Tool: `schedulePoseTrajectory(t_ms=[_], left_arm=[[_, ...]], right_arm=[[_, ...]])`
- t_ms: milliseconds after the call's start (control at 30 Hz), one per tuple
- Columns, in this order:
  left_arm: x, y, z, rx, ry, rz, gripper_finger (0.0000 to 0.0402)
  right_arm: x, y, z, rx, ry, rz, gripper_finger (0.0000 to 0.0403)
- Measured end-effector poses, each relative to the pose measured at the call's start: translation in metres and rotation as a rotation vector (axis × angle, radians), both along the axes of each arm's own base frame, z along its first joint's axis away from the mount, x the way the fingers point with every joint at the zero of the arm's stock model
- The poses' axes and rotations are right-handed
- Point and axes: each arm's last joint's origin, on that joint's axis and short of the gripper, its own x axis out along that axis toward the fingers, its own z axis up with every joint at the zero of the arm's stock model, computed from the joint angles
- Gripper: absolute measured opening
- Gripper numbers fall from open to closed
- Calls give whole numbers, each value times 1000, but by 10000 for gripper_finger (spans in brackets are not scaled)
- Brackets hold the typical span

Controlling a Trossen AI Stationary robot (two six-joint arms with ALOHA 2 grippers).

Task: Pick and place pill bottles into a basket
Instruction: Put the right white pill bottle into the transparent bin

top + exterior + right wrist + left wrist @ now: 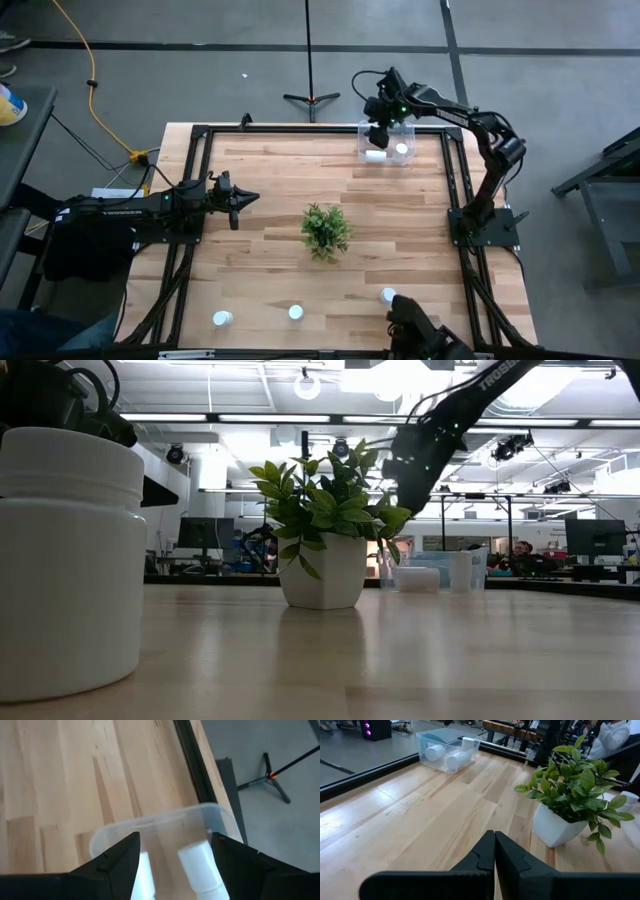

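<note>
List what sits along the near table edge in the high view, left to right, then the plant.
Along the near edge: pill bottle → pill bottle → pill bottle. The green plant stands farther in, between the last two across the picture.

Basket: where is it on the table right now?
In the high view the basket sits at the table's far edge, right of centre, beyond the potted plant, directly under the open right gripper.
</note>
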Motion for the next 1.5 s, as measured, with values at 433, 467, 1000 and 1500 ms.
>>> schedulePoseTrajectory(t_ms=[433, 467, 1000, 1500], left_arm=[[0, 0, 0, 0, 1, 0, 46], [0, 0, 0, 0, 0, 0, 46], [0, 0, 0, 0, 0, 0, 46], [0, 0, 0, 0, 0, 0, 46]], right_arm=[[8, 25, 35, -38, -134, 66, 236], [9, 28, 38, -32, -148, 73, 236], [-1, 101, 106, 3, -337, 254, 236], [-17, 192, 154, -3, -423, 337, 236]])
